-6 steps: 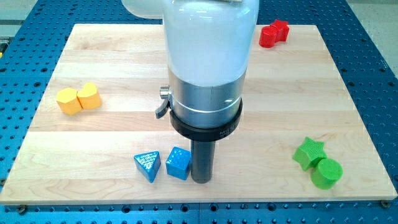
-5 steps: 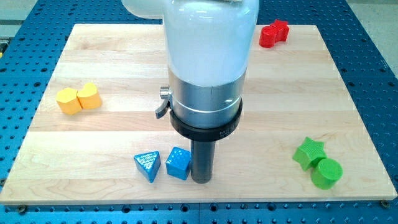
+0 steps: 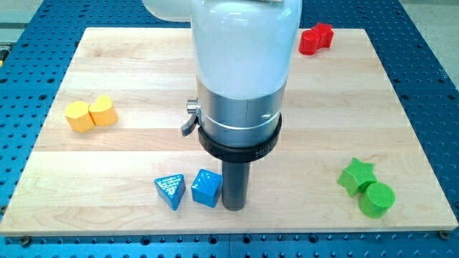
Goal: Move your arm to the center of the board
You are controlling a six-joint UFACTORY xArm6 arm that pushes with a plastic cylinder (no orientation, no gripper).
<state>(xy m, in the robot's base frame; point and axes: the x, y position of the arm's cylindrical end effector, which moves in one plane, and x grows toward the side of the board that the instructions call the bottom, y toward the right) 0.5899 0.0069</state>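
Pale wooden board (image 3: 129, 72) lies on a blue perforated desk (image 3: 430, 79); my arm (image 3: 240, 72) stands upright, its rod's long axis vertical; my tip (image 3: 234, 208) rests near the view's bottom, just right of the blue cube (image 3: 206, 188); no claw is fitted.

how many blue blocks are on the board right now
2: a blue triangular block near the view's bottom, and a blue cube just right of it, beside my tip. The arm could hide others.

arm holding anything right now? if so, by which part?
Nothing is held; the rod has no means to grip. My tip stands on the board just to the view's right of the blue cube; contact cannot be told.
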